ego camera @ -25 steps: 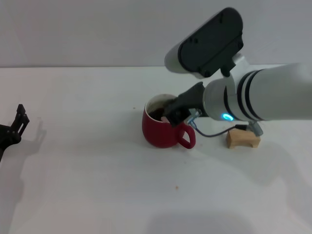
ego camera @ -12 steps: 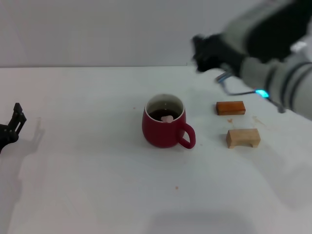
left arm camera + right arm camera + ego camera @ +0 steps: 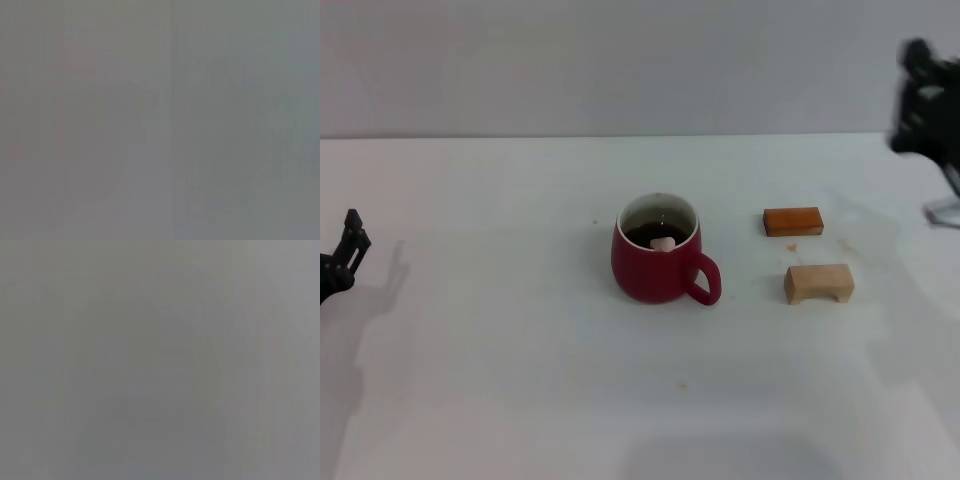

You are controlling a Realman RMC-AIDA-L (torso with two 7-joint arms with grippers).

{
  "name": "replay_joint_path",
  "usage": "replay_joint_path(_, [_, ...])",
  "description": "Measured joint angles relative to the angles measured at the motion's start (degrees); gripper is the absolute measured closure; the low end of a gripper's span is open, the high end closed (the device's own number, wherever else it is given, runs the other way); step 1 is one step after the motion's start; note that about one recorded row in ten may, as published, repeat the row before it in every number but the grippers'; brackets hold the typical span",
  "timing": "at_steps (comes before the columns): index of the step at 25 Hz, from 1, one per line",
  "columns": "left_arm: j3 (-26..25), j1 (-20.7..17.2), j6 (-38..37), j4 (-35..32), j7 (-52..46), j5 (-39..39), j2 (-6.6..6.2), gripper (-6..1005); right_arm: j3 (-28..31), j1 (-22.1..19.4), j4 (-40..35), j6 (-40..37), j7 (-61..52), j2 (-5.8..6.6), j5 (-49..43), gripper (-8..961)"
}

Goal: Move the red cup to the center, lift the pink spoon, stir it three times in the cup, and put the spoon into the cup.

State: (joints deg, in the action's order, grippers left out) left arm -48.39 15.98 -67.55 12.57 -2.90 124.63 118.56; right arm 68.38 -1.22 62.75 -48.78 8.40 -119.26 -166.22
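The red cup [image 3: 658, 264] stands upright near the middle of the white table, handle toward the right front, dark liquid inside. The pink spoon [image 3: 662, 243] is in the cup; only the pale pink handle tip shows above the liquid. My right gripper [image 3: 923, 95] is blurred at the far right edge, high above the table and well away from the cup. My left gripper [image 3: 342, 260] is parked at the far left edge, low by the table. Both wrist views show only flat grey.
An orange-brown wooden block [image 3: 793, 221] and a pale arched wooden block [image 3: 818, 283] lie to the right of the cup. The white table [image 3: 500, 380] ends at a grey back wall.
My right arm has let go of the spoon in the cup and swung up and away to the far right edge. The cup has not moved. The left gripper stays parked.
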Motion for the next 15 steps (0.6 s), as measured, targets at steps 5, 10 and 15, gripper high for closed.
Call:
replay_joint_path(5, [-0.43, 0.02, -0.03, 0.0, -0.09, 0.01, 0.0, 152, -2.23, 0.32, -14.05, -19.24, -0.38, -0.1, 8.39, 953])
replay_joint_path(10, [-0.5, -0.05, -0.11, 0.0, -0.09, -0.01, 0.0, 152, -6.98, 1.49, -25.64, -32.01, -0.46, -0.1, 23.19, 952])
replay_joint_path(15, [-0.91, -0.27, -0.13, -0.01, -0.09, -0.03, 0.0, 152, -10.05, 1.42, -30.75, -34.58, -1.47, -0.01, 34.86, 952])
